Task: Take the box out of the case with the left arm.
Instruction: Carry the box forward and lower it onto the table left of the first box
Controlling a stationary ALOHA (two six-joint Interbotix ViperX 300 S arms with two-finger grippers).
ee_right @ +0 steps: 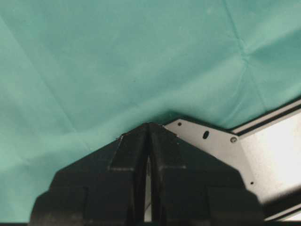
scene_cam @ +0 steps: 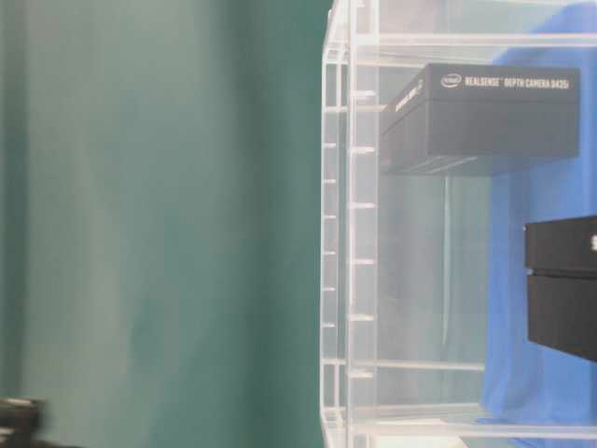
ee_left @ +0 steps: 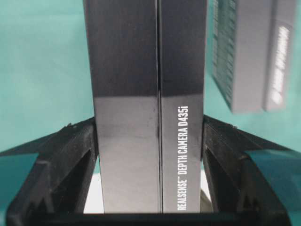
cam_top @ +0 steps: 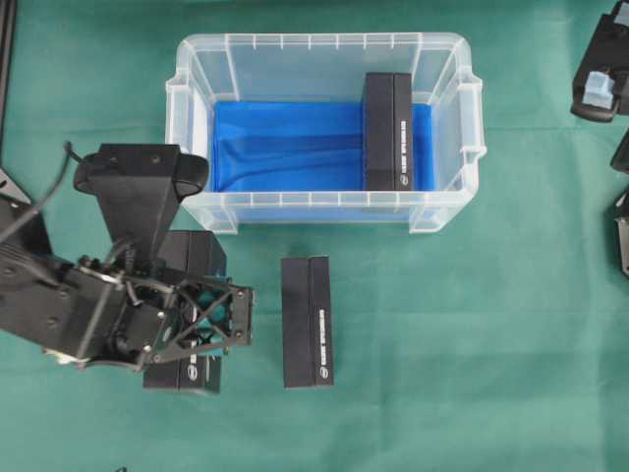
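The left arm (cam_top: 98, 295), black with an open-lattice gripper and black cables, reached in from the left edge of the overhead view and lay low over the green cloth-covered table (cam_top: 472, 324), in front of the case and outside it. Its wrist camera housing stood up toward the tub's near left corner, while the left gripper (cam_top: 201, 320) pointed almost straight down at the table. A long black rectangular cardboard box (ee_left: 148, 94) with white "RealSense Depth Camera D435i" lettering sat between the two fingers (ee_left: 70, 155); in the left wrist view both inner faces pressed against the box's long sides, so the pincer was clamped on it. From overhead the held box showed only in part beneath the lattice, its ends sticking out above and below the gripper.

The case (cam_top: 197, 128), a large clear rectangular plastic tub with rim handles and a blue cloth (cam_top: 285, 143) lining its bottom, stood at the top middle of the table. One more black box (cam_top: 388, 128) remained inside it, lying along the right-hand wall on the blue cloth. A third black box (cam_top: 307, 322) of the same kind lay on the green cloth in front of the tub, just to the right of the gripper and apart from it.

The right gripper (ee_right: 149, 141) hung above bare green cloth near a metal plate (ee_right: 263, 150), its two fingertips pressed together with nothing between them.
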